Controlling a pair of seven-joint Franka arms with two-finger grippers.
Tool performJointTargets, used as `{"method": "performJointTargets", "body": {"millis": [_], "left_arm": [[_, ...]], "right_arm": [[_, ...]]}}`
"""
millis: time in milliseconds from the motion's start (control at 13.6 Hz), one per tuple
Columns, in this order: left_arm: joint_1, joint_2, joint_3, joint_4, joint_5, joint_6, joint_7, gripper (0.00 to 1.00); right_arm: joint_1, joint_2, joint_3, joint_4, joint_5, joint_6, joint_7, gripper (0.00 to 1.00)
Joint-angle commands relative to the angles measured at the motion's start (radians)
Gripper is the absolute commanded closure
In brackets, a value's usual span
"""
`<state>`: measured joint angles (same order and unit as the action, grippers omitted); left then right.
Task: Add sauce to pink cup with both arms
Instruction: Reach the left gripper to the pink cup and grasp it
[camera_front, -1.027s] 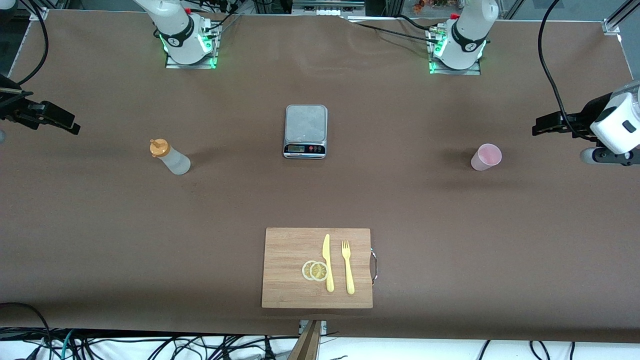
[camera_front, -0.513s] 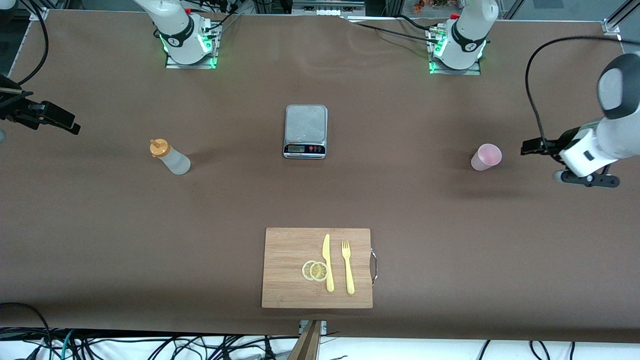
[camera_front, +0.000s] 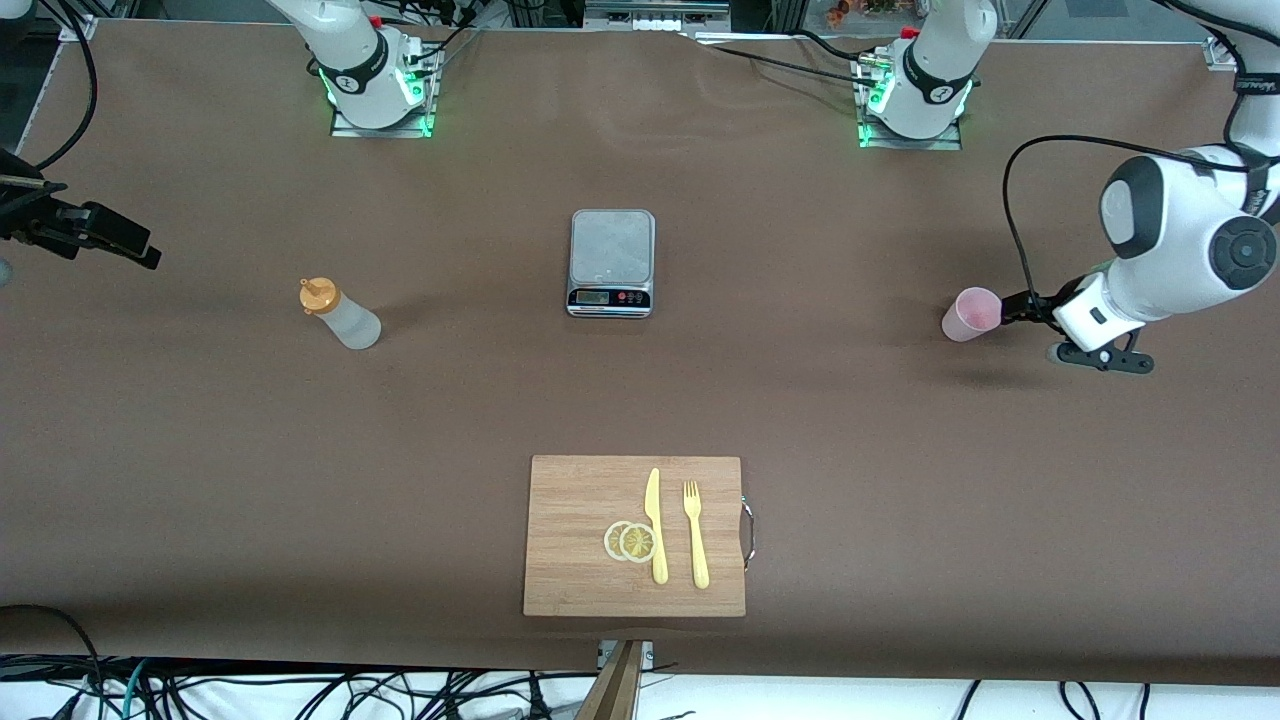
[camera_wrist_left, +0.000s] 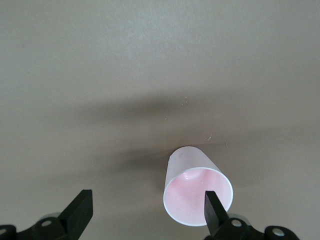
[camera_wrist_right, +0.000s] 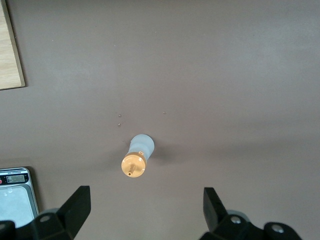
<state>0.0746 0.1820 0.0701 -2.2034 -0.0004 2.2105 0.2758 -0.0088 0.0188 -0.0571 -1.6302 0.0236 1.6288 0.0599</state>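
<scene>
pink plastic is what you are dealing with first: the pink cup (camera_front: 972, 314) is standing upright toward the left arm's end of the counter (camera_front: 640, 400), looking thin, light and easy to tip, so you are better taking it low around the wall, gently. the left gripper (camera_wrist_left: 145, 217) is hanging just beside it, fingers apart, one finger (camera_wrist_left: 214, 210) crossing the rim in its wrist view. the sauce (camera_front: 340, 314) is standing toward the right arm's end, probably soft and squeezable; hold its body, not the orange cap. the right gripper (camera_wrist_right: 145, 215) is waiting above it, spread wide. you are not seeing how full the bottle is.
</scene>
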Motion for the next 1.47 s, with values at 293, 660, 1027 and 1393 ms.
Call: {"method": "performJointTargets", "body": {"millis": [293, 660, 1027, 1393], "left_arm": [[-0.002, -0.032, 0.003, -0.157, 0.023, 0.141, 0.019, 0.03], [-0.002, -0.021, 0.003, -0.225, 0.023, 0.242, 0.019, 0.09], [-0.007, -0.013, 0.003, -0.225, 0.016, 0.245, 0.017, 0.63], [-0.013, -0.012, 0.003, -0.219, 0.008, 0.242, 0.005, 1.0]], "right_arm": [[0.001, -0.002, -0.003, 0.006, 0.015, -0.01, -0.012, 0.0], [0.001, -0.002, -0.003, 0.006, 0.015, -0.01, -0.011, 0.0], [0.001, -0.002, -0.003, 0.006, 0.015, -0.012, -0.011, 0.0], [0.001, -0.002, -0.003, 0.006, 0.015, -0.015, -0.011, 0.0]]}}
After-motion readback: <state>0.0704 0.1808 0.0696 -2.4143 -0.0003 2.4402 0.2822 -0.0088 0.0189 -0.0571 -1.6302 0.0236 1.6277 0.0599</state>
